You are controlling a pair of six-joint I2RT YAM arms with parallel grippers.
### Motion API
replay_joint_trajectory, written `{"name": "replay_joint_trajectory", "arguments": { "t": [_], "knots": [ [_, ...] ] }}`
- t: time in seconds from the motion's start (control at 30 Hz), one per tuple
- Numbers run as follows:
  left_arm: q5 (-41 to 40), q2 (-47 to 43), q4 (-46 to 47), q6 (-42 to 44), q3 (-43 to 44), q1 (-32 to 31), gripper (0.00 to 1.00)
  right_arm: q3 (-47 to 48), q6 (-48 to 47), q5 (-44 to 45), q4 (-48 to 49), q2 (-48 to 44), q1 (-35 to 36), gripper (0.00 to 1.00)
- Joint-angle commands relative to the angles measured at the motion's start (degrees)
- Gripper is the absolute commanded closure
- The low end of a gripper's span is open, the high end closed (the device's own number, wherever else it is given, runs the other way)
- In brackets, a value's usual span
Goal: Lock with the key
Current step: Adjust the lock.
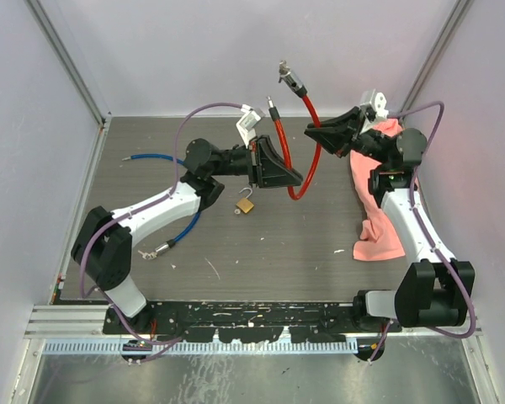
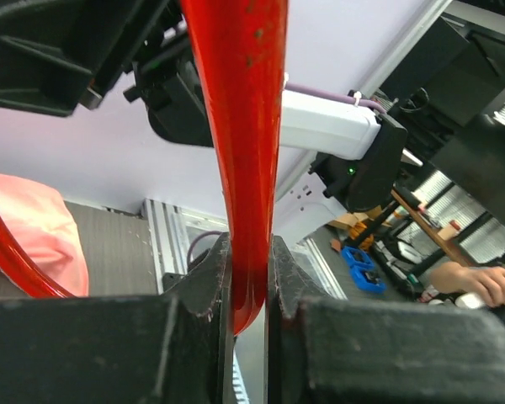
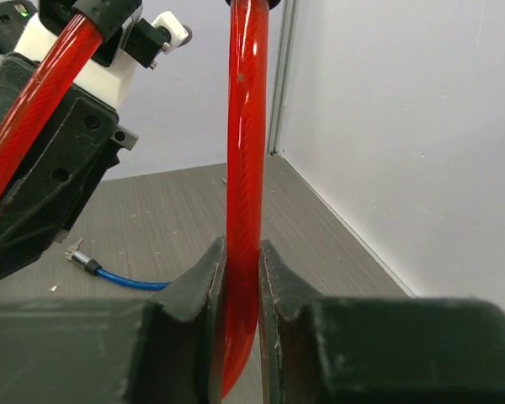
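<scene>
A red cable lock (image 1: 310, 160) hangs in a loop above the table, held by both arms. Its metal lock head (image 1: 291, 78) points up at the back, and its bare pin end (image 1: 272, 108) sticks up beside it. My left gripper (image 1: 284, 168) is shut on the left run of the cable (image 2: 240, 126), which is pinched between the pads. My right gripper (image 1: 318, 133) is shut on the right run (image 3: 246, 126), below the lock head. A small brass padlock (image 1: 246, 204) lies on the table under the left gripper. I cannot make out a key.
A blue cable (image 1: 154, 156) curves round the left arm, with its metal end (image 1: 148, 251) at the front left. A pink cloth (image 1: 377, 236) lies under the right arm. Grey walls close in the back and sides.
</scene>
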Motion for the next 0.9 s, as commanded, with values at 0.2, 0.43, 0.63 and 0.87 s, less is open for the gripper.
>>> {"name": "replay_joint_trajectory", "arguments": {
  "t": [0.2,0.43,0.63,0.87],
  "knots": [
    [14.81,-2.62,-3.31,-3.29,-1.07,1.64,1.0,17.71,-40.49,6.38,-37.42,-1.22,0.34,0.99],
    [19.35,-2.65,1.2,-8.43,-3.8,1.61,1.0,20.41,-55.83,7.71,-51.1,-2.43,0.34,0.99],
    [21.21,-1.11,16.65,-20.68,-6.02,1.61,1.0,21.36,-59.87,10.14,-53.37,-3.18,0.34,0.99],
    [21.46,1.25,26.85,-33.04,-7.74,1.53,1.0,23.69,-63.71,10.09,-55.95,-2.98,0.34,0.99]
  ]
}}
